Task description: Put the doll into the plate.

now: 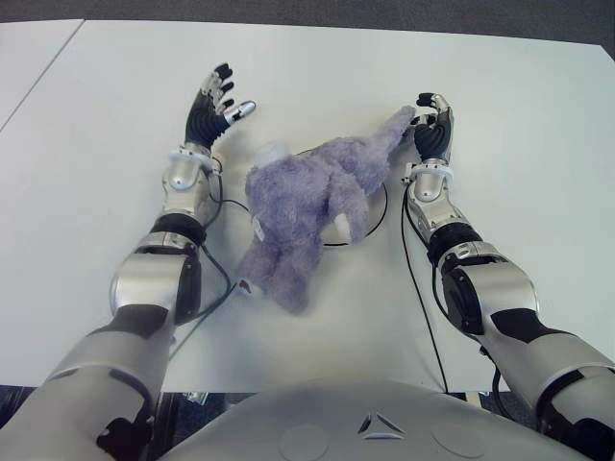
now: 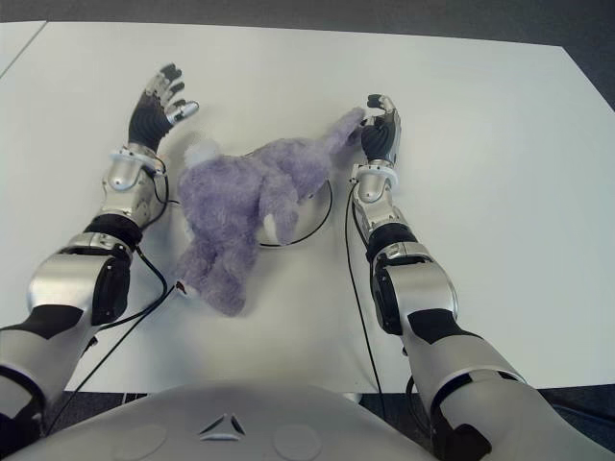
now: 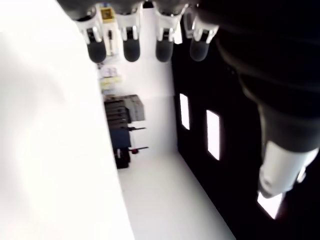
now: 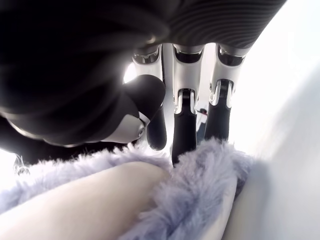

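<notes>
A fluffy purple doll [image 1: 307, 206] lies sprawled across a white plate with a thin dark rim [image 1: 381, 213] in the middle of the white table. Its legs hang off the plate's near side toward me. My right hand [image 1: 430, 120] is at the doll's long ears. In the right wrist view the thumb and fingers [image 4: 184, 125] are curled onto the purple fur [image 4: 190, 200]. My left hand [image 1: 216, 106] is to the left of the doll, apart from it, with its fingers [image 3: 131, 47] spread and holding nothing.
The white table [image 1: 538, 173] stretches out on both sides. A black cable [image 1: 219, 279] runs on the table beside my left forearm, and another cable [image 1: 423, 307] beside my right forearm. Dark floor shows beyond the table's far edge.
</notes>
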Action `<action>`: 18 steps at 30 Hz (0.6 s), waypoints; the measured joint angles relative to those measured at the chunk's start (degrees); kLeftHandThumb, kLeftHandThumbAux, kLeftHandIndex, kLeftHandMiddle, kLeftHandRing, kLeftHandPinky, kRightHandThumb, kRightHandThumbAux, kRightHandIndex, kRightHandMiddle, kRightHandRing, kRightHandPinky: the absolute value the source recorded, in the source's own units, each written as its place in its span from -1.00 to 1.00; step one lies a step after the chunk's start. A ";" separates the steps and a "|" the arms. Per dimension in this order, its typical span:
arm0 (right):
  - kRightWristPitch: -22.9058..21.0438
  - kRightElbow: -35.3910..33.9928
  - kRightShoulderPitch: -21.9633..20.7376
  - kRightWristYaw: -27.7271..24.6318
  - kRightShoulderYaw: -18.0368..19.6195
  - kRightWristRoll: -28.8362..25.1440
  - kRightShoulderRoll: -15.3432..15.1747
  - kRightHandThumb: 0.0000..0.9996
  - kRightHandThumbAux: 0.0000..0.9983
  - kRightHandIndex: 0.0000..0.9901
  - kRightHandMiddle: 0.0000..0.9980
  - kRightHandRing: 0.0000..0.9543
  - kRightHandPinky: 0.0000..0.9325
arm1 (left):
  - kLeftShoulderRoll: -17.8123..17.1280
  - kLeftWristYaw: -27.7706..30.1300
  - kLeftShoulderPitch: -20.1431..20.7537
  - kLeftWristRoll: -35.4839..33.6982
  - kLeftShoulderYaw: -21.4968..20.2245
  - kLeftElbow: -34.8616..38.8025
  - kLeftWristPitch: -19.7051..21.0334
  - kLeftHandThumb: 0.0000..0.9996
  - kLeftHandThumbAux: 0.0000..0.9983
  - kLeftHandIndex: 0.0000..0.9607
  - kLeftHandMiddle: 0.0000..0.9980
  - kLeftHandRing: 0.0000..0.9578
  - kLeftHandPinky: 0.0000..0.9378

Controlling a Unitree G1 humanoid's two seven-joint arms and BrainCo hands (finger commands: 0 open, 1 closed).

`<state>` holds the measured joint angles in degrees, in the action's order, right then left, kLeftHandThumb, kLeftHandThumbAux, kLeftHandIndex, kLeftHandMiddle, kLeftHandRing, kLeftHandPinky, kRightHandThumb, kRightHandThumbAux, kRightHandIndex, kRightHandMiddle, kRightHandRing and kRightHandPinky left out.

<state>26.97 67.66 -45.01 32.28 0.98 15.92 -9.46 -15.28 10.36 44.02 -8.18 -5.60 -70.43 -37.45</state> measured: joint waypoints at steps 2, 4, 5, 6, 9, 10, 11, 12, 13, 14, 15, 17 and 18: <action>0.02 0.00 -0.02 -0.27 0.21 -0.20 0.00 1.00 0.40 -0.49 -0.40 -0.04 -0.12 | 0.22 -0.54 -0.04 0.28 -0.17 0.01 -0.58 -1.00 0.30 -1.00 -1.00 -1.00 -1.00; 0.01 0.00 0.02 -0.46 0.35 -0.38 -0.03 1.00 0.40 -0.49 -0.41 -0.04 -0.12 | 0.46 -0.93 -0.12 0.29 -0.33 0.01 -1.11 -1.00 0.28 -1.00 -1.00 -1.00 -1.00; 0.02 0.00 0.01 -0.55 0.42 -0.46 -0.04 1.00 0.40 -0.49 -0.41 -0.04 -0.12 | 0.54 -1.12 -0.13 0.30 -0.38 0.01 -1.31 -1.00 0.28 -1.00 -1.00 -1.00 -1.00; 0.02 0.00 0.01 -0.62 0.47 -0.49 -0.06 1.00 0.41 -0.49 -0.41 -0.01 -0.17 | 0.65 -1.29 -0.14 0.30 -0.42 0.02 -1.58 -1.00 0.27 -1.00 -1.00 -1.00 -1.00; 0.02 0.00 0.03 -0.95 0.58 -0.55 -0.14 1.00 0.41 -0.49 -0.41 -0.01 -0.18 | 0.98 -1.52 -0.16 0.30 -0.59 0.05 -2.20 -1.00 0.25 -1.00 -1.00 -1.00 -1.00; 0.02 0.00 0.06 -1.04 0.60 -0.57 -0.15 1.00 0.41 -0.49 -0.41 -0.02 -0.17 | 1.09 -1.65 -0.18 0.30 -0.65 0.06 -2.41 -1.00 0.25 -1.00 -1.00 -1.00 -1.00; 0.03 0.00 0.08 -1.12 0.62 -0.59 -0.16 1.00 0.41 -0.49 -0.41 -0.02 -0.15 | 1.19 -1.70 -0.21 0.30 -0.72 0.07 -2.59 -1.00 0.24 -1.00 -1.00 -1.00 -1.00; 0.03 0.00 0.08 -1.20 0.63 -0.61 -0.16 1.00 0.41 -0.49 -0.41 -0.03 -0.14 | 1.27 -1.70 -0.23 0.30 -0.77 0.08 -2.77 -1.00 0.23 -1.00 -1.00 -1.00 -1.00; 0.04 0.00 0.08 -1.28 0.65 -0.62 -0.17 1.00 0.41 -0.49 -0.41 -0.03 -0.13 | 1.37 -1.71 -0.25 0.30 -0.83 0.08 -3.01 -1.00 0.22 -1.00 -1.00 -1.00 -1.00; 0.06 0.00 0.08 -1.36 0.66 -0.64 -0.18 1.00 0.41 -0.49 -0.41 -0.03 -0.13 | 1.42 -1.71 -0.26 0.30 -0.88 0.08 -3.16 -1.00 0.21 -1.00 -1.00 -1.00 -1.00; 0.07 0.00 0.08 -1.41 0.69 -0.66 -0.18 1.00 0.40 -0.49 -0.42 -0.03 -0.13 | 1.45 -1.72 -0.28 0.30 -0.92 0.09 -3.29 -1.00 0.20 -1.00 -1.00 -1.00 -1.00; 0.09 0.00 0.10 -1.50 0.76 -0.69 -0.18 1.00 0.40 -0.49 -0.42 -0.03 -0.13 | 1.48 -1.79 -0.34 0.30 -1.02 0.13 -3.56 -1.00 0.18 -1.00 -1.00 -1.00 -1.00; 0.10 0.00 0.10 -1.58 0.80 -0.71 -0.18 1.00 0.40 -0.49 -0.42 -0.03 -0.13 | 1.52 -1.93 -0.35 0.30 -1.06 0.14 -3.67 -1.00 0.17 -1.00 -1.00 -1.00 -1.00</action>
<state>27.07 67.66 -44.91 30.71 1.78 15.21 -9.64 -13.76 8.43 43.67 -7.88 -6.66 -70.28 -41.12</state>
